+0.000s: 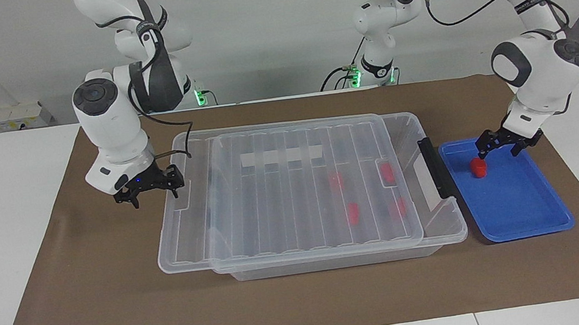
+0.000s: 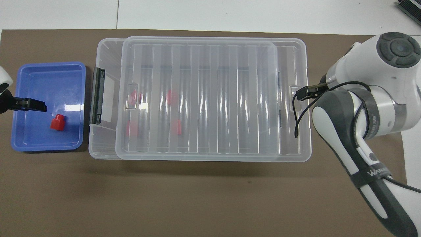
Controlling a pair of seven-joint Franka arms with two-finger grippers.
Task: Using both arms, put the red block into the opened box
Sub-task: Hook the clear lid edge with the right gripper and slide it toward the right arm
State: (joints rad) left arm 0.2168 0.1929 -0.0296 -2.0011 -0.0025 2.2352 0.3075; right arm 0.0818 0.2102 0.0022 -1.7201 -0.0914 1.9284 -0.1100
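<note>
- Facing view: no brand or label text is legible. A white strip [image 1: 280,156] shows through the lid [image 1: 292,189], blank as far as can be seen.
- The box [image 1: 441,224] stands mid-table on the brown mat [image 1: 92,294], long axis running from one arm's end of the table to the other. The lid sits offset toward the right arm's end, leaving a gap open at the black handle [image 1: 434,166].
- Four red shapes show through the lid, inside the box.
- The red block [image 1: 478,166] lies on its side in the blue tray [image 1: 524,212]. The tray lies just beside the box's handle end.
- The left gripper [image 1: 500,146] hangs over the tray just above the block, fingers spread, holding nothing.
- The right gripper [image 1: 149,186] is at the lid's overhanging end, fingers spread; contact with the lid cannot be told.
- Overhead view: white lettering on a strap of the right arm [image 2: 368,138] is only partly readable.
- The left gripper [image 2: 29,105] projects over the tray [image 2: 23,144] rim, beside the block [image 2: 58,122].
- The right gripper [image 2: 304,93] meets the lid [image 2: 204,98] edge; a black cable [image 2: 301,115] loops beside it.
</note>
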